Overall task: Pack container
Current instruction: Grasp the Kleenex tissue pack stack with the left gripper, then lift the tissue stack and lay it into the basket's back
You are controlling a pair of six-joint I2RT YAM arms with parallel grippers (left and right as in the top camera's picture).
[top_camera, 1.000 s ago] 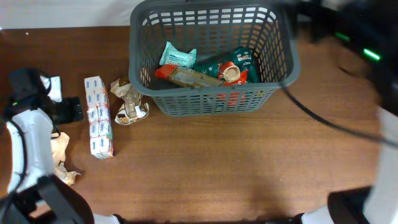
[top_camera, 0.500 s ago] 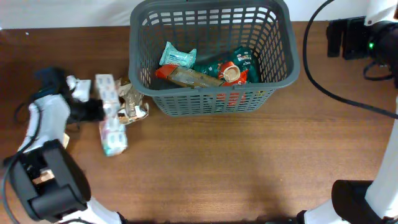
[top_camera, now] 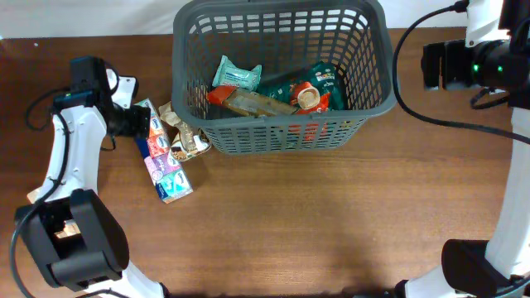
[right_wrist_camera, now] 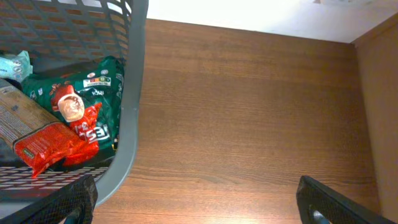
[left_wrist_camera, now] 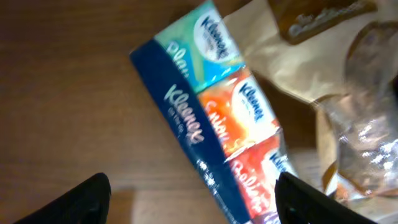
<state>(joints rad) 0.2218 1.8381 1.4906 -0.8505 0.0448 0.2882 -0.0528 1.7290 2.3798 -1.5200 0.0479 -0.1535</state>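
The dark grey basket (top_camera: 281, 132) stands at the back centre and holds a teal pack (top_camera: 236, 76), a brown-and-red pack (top_camera: 248, 101) and a green pack (top_camera: 319, 83). A long Kleenex tissue multipack (top_camera: 161, 157) lies slanted on the table left of the basket, against a crumpled brown snack bag (top_camera: 186, 139). My left gripper (top_camera: 132, 122) is open at the pack's upper end; in the left wrist view the pack (left_wrist_camera: 211, 118) runs between the spread fingers (left_wrist_camera: 199, 202). My right gripper (top_camera: 431, 64) is open and empty over bare table right of the basket (right_wrist_camera: 134, 93).
A beige wrapper (top_camera: 35, 197) peeks out beside the left arm at the table's left edge. The right arm's black cable (top_camera: 439, 124) hangs across the right side. A wooden side wall (right_wrist_camera: 379, 124) rises at the right in the right wrist view.
My left gripper moved up and right, and the tissue pack shifted right and rotated toward the basket. My right arm moved down at the right of the basket.
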